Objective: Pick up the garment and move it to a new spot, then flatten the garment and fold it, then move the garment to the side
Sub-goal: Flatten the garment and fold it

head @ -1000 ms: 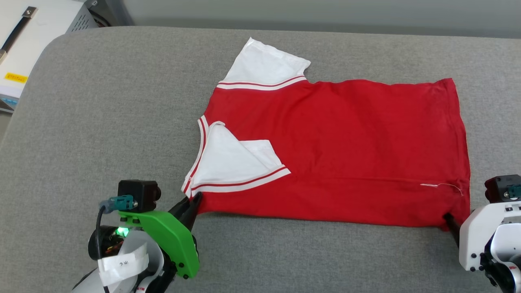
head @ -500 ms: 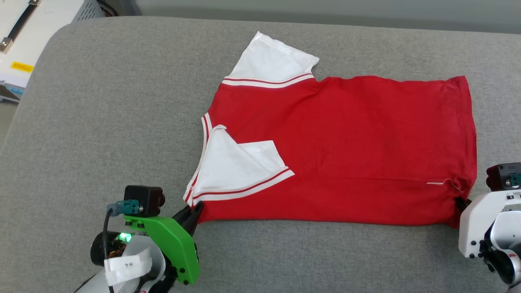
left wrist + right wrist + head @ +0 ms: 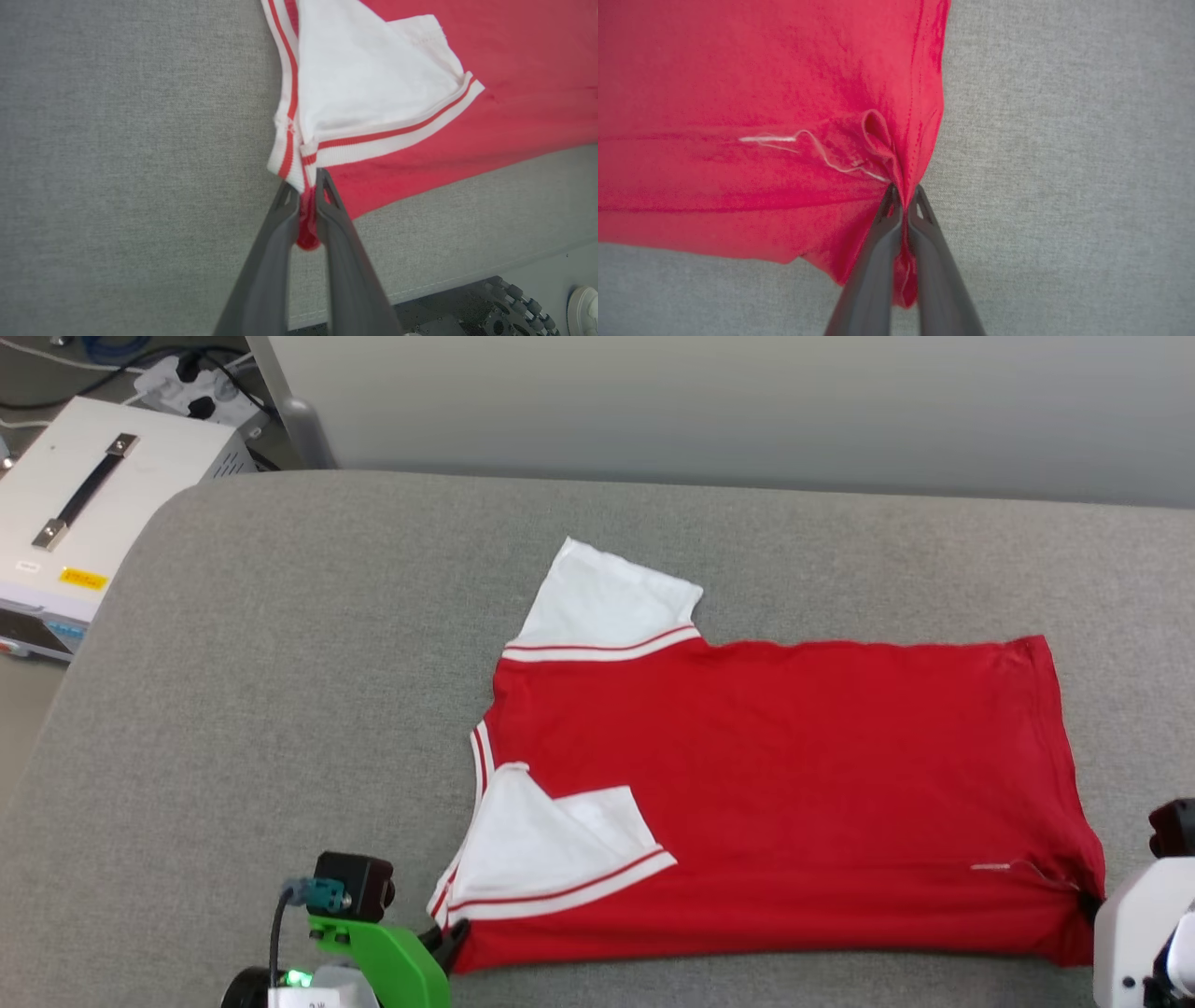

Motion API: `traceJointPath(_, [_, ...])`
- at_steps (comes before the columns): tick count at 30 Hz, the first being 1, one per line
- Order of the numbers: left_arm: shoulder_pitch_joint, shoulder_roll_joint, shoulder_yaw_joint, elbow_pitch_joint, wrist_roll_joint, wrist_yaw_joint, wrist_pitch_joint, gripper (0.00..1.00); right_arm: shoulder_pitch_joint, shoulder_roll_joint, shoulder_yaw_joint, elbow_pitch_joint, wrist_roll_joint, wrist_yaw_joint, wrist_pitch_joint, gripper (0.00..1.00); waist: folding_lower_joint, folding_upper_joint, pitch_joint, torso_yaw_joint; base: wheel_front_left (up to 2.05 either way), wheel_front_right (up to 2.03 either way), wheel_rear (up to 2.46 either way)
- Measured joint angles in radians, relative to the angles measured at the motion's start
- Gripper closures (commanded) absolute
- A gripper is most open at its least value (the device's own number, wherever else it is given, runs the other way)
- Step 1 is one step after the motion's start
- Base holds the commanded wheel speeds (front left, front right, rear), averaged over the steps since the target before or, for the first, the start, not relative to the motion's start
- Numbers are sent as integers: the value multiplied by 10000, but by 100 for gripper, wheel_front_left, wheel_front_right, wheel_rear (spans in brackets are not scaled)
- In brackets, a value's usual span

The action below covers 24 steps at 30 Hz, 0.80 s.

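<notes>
The garment (image 3: pixel 794 784) lies flat on the grey cushion, plain red side up, one white sleeve (image 3: pixel 607 602) spread toward the back and the near white sleeve (image 3: pixel 541 849) folded over the body. My left gripper (image 3: pixel 455 933) is shut on the garment's near shoulder corner; in the left wrist view red cloth (image 3: pixel 307 224) is pinched between its fingers (image 3: pixel 275 252). My right gripper (image 3: pixel 1088 903) is shut on the near hem corner; in the right wrist view the hem (image 3: pixel 903 186) bunches into the closed fingers (image 3: pixel 878 261), beside a loose white thread (image 3: pixel 794 140).
The grey cushion (image 3: pixel 280 709) has free room left of and behind the garment. A white box (image 3: pixel 93 513) with a dark handle stands off the cushion's back left corner, cables (image 3: pixel 177 373) behind it. A pale wall (image 3: pixel 747 411) runs along the back.
My right gripper has shut on the near hem corner, which now bunches up. The head camera has tilted up, so the whole scene sits lower in the picture. The left grip is unchanged.
</notes>
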Motion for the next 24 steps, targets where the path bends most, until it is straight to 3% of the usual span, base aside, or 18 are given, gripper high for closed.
traceJointPath(6, [746,98,-272,-13,-242,-2,90,100,1417,163,-453,-982,190,0,734,100,0,0,-614,-70,0,0,0])
traceJointPath(13, [998,-86,-389,393,-364,-88,36,100,2010,790,-717,-1262,88,0,499,100,0,0,-801,-339,0,0,0])
traceJointPath(14, [997,-113,-389,462,-362,-88,-15,22,2010,830,-715,-1218,88,0,433,84,0,0,-784,-353,0,0,0])
traceJointPath(15, [992,-136,-389,535,-360,-105,-61,0,2010,851,-692,-1172,63,0,326,51,0,0,-762,-370,0,0,0])
traceJointPath(16, [988,-157,-387,623,-359,-132,-102,0,2004,861,-686,-1101,21,0,201,0,0,0,-743,-385,0,0,0])
traceJointPath(24, [931,-393,-169,1072,-236,-341,-1072,0,1856,828,-510,-1045,-2,0,-1043,0,0,0,-812,-448,0,0,0])
